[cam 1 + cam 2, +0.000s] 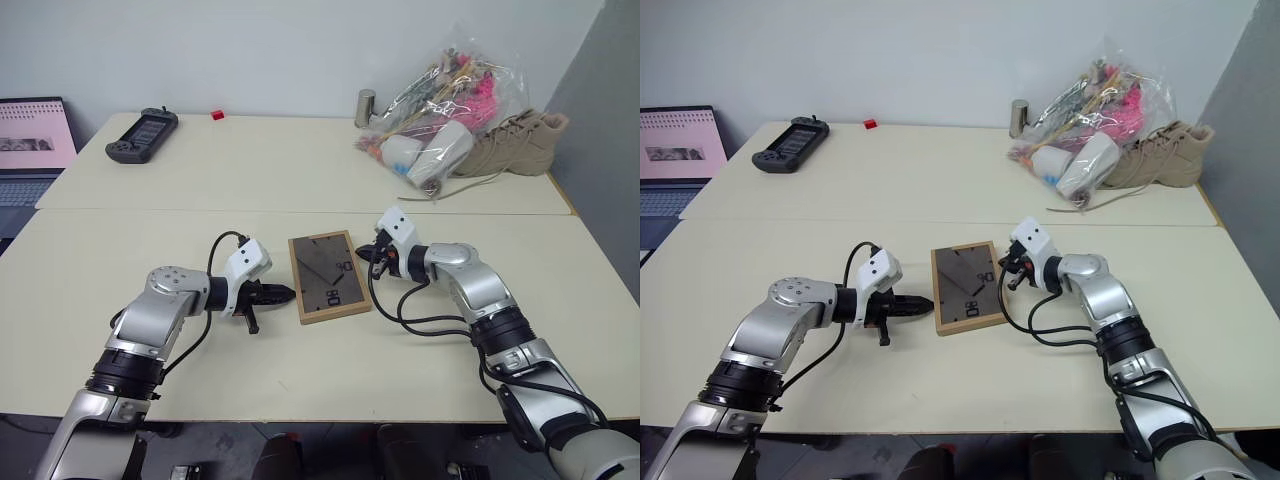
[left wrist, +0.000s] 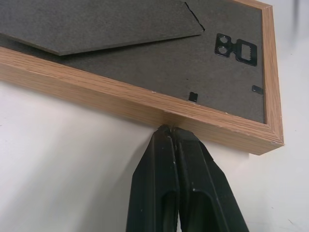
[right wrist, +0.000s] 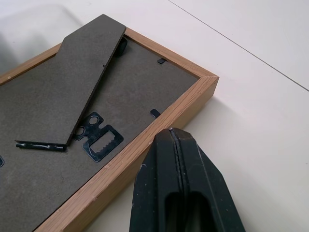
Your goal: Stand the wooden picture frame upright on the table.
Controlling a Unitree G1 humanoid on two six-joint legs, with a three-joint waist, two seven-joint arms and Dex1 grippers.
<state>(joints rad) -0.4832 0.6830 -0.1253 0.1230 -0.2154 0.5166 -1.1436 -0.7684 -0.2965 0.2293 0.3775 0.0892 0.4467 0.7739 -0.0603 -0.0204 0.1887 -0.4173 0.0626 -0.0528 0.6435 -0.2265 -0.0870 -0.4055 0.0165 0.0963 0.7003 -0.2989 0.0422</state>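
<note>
1. The frame (image 1: 329, 276) lies flat, back panel up, on the near half of the worktop (image 1: 300, 190).
2. The left end effector (image 1: 283, 295), fingers pressed together, touches the frame's left edge.
3. The right end effector (image 1: 364, 254), also pinched closed and empty, meets the right edge.

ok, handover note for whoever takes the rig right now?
Left pincer: shut, tips against the wooden picture frame's left edge, holding nothing.
Right pincer: shut, tips at the frame's right edge, holding nothing.
Frame lies face down on the table, near half, between the pincers; the easel stand on its back is slightly lifted.
Done: both pincers placed at the frame.
Left: lift it and stand it upright on its easel.
</note>
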